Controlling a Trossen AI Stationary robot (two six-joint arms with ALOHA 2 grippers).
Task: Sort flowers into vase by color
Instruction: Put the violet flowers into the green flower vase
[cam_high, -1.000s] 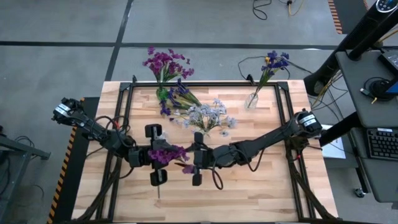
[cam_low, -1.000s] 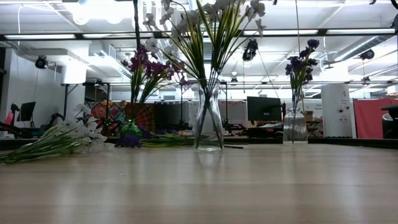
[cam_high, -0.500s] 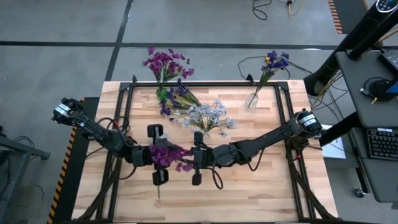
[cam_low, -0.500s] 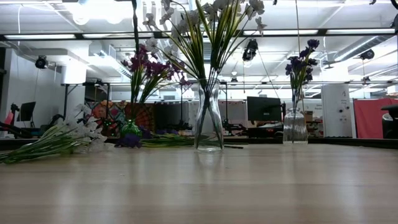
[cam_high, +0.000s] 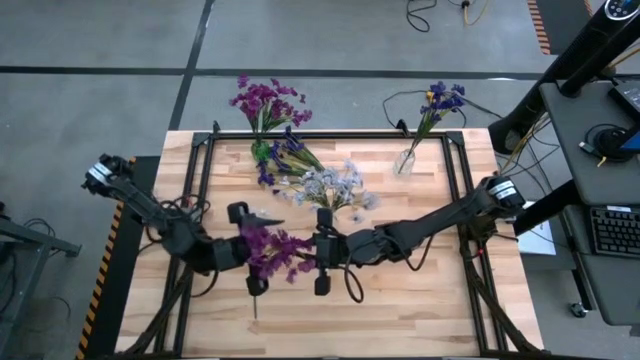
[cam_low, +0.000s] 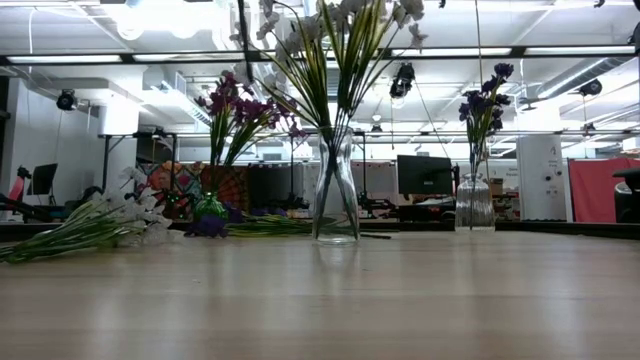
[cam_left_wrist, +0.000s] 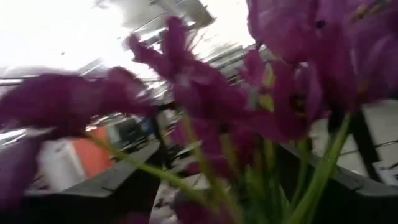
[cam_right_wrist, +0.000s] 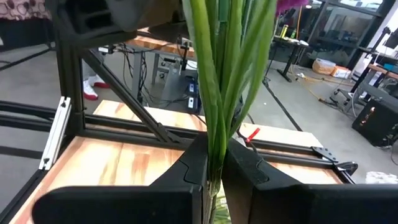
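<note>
Jaws: right gripper (cam_right_wrist: 212, 177) clenched on green stems of magenta artificial flower spray (cam_high: 272, 250), left gripper (cam_high: 248, 250) released alongside | Spray above wooden counter (cam_high: 400, 320), near clear glass vase (cam_low: 335, 190) | Light, floppy; grip stems low

Held spray of flowers (cam_high: 272, 250): magenta-purple blooms, green stems. Far-left bunch in green glass vase (cam_high: 262, 152): magenta. Middle bunch (cam_high: 338, 186): pale white-lavender, in clear glass vase (cam_low: 336, 190). Far-right clear glass vase (cam_high: 405, 160): blue-violet blooms with yellow flecks. Light wood-plank table (cam_high: 400, 300), black metal frame (cam_high: 205, 170). Both arms dark. Floor (cam_high: 100, 40) grey.
</note>
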